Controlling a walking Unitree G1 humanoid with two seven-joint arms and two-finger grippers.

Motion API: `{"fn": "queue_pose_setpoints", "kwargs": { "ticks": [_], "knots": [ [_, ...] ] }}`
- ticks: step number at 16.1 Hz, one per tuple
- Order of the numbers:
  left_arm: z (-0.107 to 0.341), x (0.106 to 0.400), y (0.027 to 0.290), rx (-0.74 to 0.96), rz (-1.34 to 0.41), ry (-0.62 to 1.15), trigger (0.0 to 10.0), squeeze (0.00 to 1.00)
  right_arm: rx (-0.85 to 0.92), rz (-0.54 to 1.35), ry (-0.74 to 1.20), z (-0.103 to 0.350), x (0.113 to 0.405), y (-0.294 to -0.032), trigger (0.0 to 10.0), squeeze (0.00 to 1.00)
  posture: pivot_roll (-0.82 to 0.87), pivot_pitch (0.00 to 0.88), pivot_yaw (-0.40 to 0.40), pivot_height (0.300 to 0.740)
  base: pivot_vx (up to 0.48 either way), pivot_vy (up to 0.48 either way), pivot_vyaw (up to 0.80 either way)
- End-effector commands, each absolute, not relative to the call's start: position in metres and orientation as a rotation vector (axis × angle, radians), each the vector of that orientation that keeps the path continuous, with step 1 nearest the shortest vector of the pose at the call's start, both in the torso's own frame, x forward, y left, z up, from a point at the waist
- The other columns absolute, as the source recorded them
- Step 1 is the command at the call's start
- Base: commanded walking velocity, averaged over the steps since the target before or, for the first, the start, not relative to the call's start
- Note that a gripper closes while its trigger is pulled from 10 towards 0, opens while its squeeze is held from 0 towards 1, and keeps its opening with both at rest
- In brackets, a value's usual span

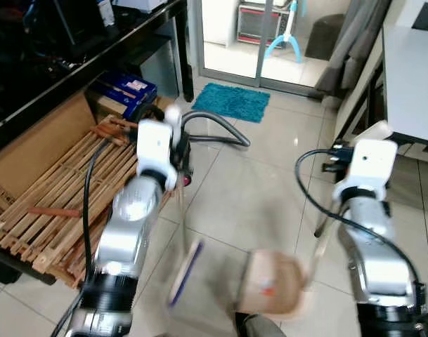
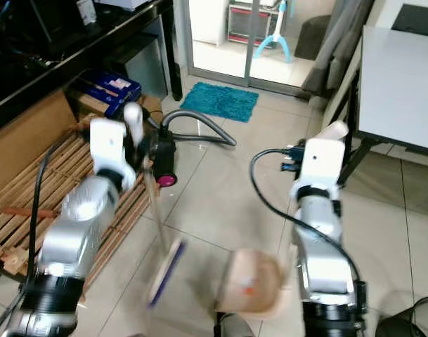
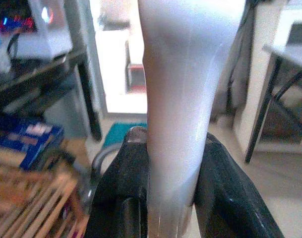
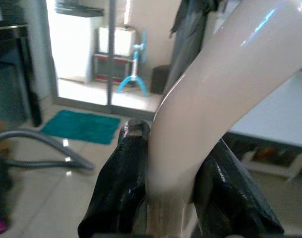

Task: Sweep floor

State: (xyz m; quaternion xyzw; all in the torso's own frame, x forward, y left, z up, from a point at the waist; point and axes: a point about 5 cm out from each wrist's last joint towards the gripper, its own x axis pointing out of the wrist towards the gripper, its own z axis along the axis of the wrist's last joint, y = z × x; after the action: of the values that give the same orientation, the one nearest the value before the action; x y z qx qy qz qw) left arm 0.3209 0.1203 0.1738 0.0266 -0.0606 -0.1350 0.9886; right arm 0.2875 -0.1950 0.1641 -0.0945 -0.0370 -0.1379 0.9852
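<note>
Sweeping setup, read left to right. Wooden slat rack (image 1: 52, 189) lies by the dark table; a vacuum hose (image 1: 217, 126) and teal mat (image 1: 231, 100) sit beyond. Left gripper (image 3: 163, 198) is clamped on the white broom handle (image 3: 183, 99), holding it upright so the blurred broom head (image 1: 185, 272) meets the tile floor (image 1: 263, 182). Right gripper (image 4: 173, 198) pinches the dustpan handle (image 4: 215, 99), keeping the beige dustpan (image 1: 273, 283) low just beside the broom head, probably to catch debris.
</note>
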Motion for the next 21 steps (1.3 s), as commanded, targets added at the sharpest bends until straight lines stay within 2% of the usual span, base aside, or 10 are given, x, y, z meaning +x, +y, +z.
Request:
{"fn": "queue_pose_setpoints", "kwargs": {
  "ticks": [1,3,6,11,13,16,18,20,21],
  "knots": [
    [0.18,0.323,0.116,0.073,-0.308,-0.157,10.0,0.0,-0.237,-0.303,-0.201,0.191,0.288,-0.198,10.0,0.0,-0.06,0.058,0.076,0.74,0.0,0.0,-0.78],
    [0.177,0.325,0.117,0.022,-0.325,-0.124,10.0,0.0,-0.275,-0.366,-0.21,0.188,0.287,-0.203,10.0,0.0,-0.06,0.064,0.076,0.74,0.0,0.0,-0.77],
    [0.168,0.319,0.126,0.111,-0.324,-0.105,10.0,0.0,-0.167,-0.28,-0.142,0.172,0.283,-0.192,10.0,0.0,-0.04,0.051,0.039,0.74,0.0,0.0,-0.78],
    [0.149,0.305,0.147,0.145,-0.262,-0.038,10.0,0.0,-0.156,-0.268,-0.14,0.171,0.295,-0.178,10.0,0.0,-0.01,0.054,0.003,0.74,0.0,0.0,-0.8],
    [0.153,0.305,0.144,0.157,-0.248,-0.074,10.0,0.0,-0.182,-0.192,-0.155,0.17,0.289,-0.17,10.0,0.0,-0.01,0.063,0.003,0.74,0.0,0.0,-0.8],
    [0.155,0.303,0.139,0.162,-0.235,-0.105,10.0,0.0,-0.16,-0.234,-0.113,0.162,0.285,-0.176,10.0,0.0,-0.01,0.069,0.001,0.74,0.0,0.0,-0.8],
    [0.153,0.298,0.129,0.121,-0.319,-0.091,10.0,0.0,-0.171,-0.246,-0.106,0.164,0.286,-0.182,10.0,0.0,-0.02,0.062,0.004,0.74,0.0,0.0,-0.8],
    [0.151,0.299,0.125,0.131,-0.346,-0.079,10.0,0.0,-0.158,-0.221,-0.085,0.168,0.295,-0.182,10.0,0.0,-0.03,0.062,0.01,0.74,0.0,0.0,-0.8],
    [0.153,0.305,0.117,0.122,-0.365,-0.08,10.0,0.0,-0.141,-0.205,-0.077,0.174,0.314,-0.182,10.0,0.0,-0.03,0.053,0.012,0.74,0.0,0.0,-0.8]
  ]
}}
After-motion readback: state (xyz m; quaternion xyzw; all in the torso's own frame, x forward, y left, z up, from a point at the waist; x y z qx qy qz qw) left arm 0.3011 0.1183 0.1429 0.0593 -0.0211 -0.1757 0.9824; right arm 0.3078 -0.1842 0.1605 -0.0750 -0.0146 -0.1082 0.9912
